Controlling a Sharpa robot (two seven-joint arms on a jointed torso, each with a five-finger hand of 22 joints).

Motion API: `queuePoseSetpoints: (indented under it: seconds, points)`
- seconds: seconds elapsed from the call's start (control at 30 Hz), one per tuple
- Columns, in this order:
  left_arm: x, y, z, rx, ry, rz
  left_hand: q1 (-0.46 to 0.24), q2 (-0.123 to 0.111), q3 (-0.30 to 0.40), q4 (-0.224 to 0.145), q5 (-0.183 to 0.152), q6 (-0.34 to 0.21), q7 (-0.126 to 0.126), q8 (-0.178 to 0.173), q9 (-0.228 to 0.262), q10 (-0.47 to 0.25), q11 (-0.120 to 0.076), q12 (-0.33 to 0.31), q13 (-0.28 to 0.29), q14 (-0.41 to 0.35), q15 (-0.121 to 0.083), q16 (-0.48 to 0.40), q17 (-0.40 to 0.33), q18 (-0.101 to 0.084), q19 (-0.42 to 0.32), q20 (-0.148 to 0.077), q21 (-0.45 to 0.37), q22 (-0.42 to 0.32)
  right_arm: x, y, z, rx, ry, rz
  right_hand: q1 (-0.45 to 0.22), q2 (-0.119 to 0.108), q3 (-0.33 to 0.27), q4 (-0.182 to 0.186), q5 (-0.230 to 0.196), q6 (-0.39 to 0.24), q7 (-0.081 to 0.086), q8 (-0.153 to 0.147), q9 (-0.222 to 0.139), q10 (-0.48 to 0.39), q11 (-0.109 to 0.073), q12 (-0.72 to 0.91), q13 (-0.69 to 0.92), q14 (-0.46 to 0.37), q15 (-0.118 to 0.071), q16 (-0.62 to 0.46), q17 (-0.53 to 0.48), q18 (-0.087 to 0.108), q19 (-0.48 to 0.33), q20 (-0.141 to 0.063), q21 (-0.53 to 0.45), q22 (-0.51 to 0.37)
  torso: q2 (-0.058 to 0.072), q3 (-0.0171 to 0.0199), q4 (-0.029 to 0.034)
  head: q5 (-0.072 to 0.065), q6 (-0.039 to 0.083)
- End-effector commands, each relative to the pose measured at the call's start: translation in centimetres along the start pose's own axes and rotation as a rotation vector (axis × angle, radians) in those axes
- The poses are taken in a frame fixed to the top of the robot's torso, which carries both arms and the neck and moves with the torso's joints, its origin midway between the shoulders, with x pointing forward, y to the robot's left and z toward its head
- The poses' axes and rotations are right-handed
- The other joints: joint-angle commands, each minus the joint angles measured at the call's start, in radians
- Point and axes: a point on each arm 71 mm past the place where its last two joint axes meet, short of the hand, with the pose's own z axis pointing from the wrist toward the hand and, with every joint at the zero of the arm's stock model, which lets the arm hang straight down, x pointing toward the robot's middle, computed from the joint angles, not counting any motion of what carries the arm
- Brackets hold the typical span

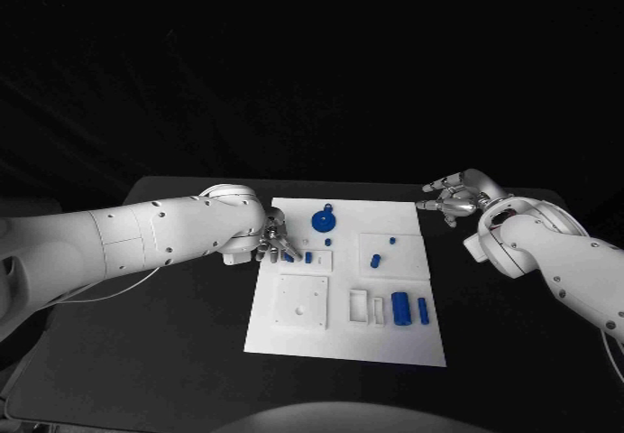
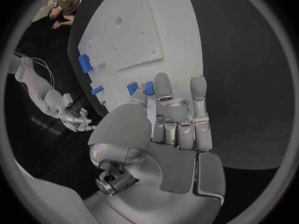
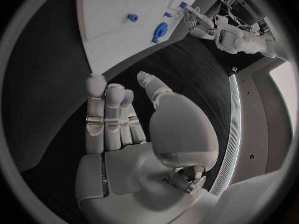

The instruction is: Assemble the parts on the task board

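The white task board (image 1: 349, 338) lies in the middle of the black table. On it are a round blue piece (image 1: 324, 219), a blue peg (image 1: 376, 261) and two blue cylinders (image 1: 400, 308) side by side. My left hand (image 1: 276, 239) hangs over the board's left edge with its fingers bent. Its fingertips (image 2: 162, 82) are right beside two small blue parts (image 2: 132, 88); I cannot tell whether they touch. My right hand (image 1: 449, 200) hovers over bare table off the board's far right corner, with its fingers (image 3: 106, 109) stretched out and nothing in them.
White fixtures stand on the board: a square block with a hole (image 1: 302, 302), a slotted frame (image 1: 368, 307) and a raised plate (image 1: 403, 257). The black table (image 1: 169, 316) extends on both sides of the board. A thin cable (image 1: 91, 293) hangs under my left arm.
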Motion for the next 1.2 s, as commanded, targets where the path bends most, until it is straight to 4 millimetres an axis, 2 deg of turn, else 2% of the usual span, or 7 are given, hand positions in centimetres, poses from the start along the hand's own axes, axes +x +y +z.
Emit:
queuePoseSetpoints:
  seconds: [0.03, 0.27, 0.77, 1.2]
  points:
    - [1.2, 1.4, 0.6, -0.082, 0.04, 0.046, 0.015, 0.006, 0.012, -0.015, 0.001, -0.007, 0.002, -0.003, 0.0, 0.049, -0.006, -0.001, 0.001, 0.0, 0.006, 0.0, 0.001, 0.013, 0.0, 0.01, -0.005, 0.002, 0.2, 0.1, 0.0, -0.006, 0.014, -0.005, -0.006, 0.003, -0.004, 0.005, 0.007, -0.003, 0.001, -0.003, 0.0, -0.008, -0.002, 0.003, -0.002, -0.006, -0.002, 0.001, -0.001, 0.016, 0.002, 0.003, -0.006, 0.043, 0.0, 0.0002, -0.0001, -0.001, 0.0]
    - [1.3, 0.9, 0.7, -0.073, 0.043, 0.048, 0.015, 0.004, 0.01, -0.012, 0.001, -0.008, 0.002, -0.004, -0.001, 0.049, -0.006, -0.001, 0.002, 0.0, 0.006, 0.001, 0.002, 0.014, 0.0, 0.011, -0.004, 0.002, 0.2, 0.1, 0.0, -0.007, 0.014, -0.005, -0.006, 0.003, -0.004, 0.005, 0.007, -0.003, 0.001, -0.003, 0.0, -0.008, -0.002, 0.003, -0.002, -0.006, -0.002, 0.001, -0.001, 0.016, 0.002, 0.003, -0.006, 0.043, 0.0, 0.0004, 0.0005, -0.002, -0.002]
    - [1.5, 0.1, 0.7, -0.061, 0.058, 0.058, -0.011, -0.025, -0.006, 0.004, 0.012, -0.003, 0.001, -0.005, -0.005, 0.049, -0.006, 0.0, 0.002, 0.001, 0.003, 0.001, 0.001, 0.008, 0.003, 0.002, -0.004, 0.003, 0.2, 0.1, 0.0, -0.008, 0.014, -0.004, -0.006, 0.002, -0.006, 0.007, 0.007, -0.007, 0.001, -0.003, 0.0, -0.008, -0.002, 0.002, -0.002, -0.007, -0.002, 0.001, -0.001, 0.016, 0.002, 0.003, -0.007, 0.043, 0.0, 0.0016, 0.0003, -0.002, -0.004]
    - [1.6, 0.2, 0.8, -0.068, 0.089, 0.085, 0.025, -0.016, 0.012, -0.025, 0.004, -0.004, 0.004, -0.017, -0.018, 0.049, -0.005, -0.004, 0.0, -0.002, 0.005, 0.0, 0.001, 0.008, -0.001, 0.006, -0.007, 0.004, 0.3, 0.0, 0.0, -0.007, 0.015, -0.004, -0.006, 0.002, -0.007, 0.01, 0.008, -0.008, 0.001, -0.003, 0.0, -0.007, -0.002, 0.003, -0.002, -0.007, -0.002, 0.001, -0.001, 0.016, 0.003, 0.003, -0.007, 0.043, 0.0, 0.0004, 0.0, -0.002, -0.004]
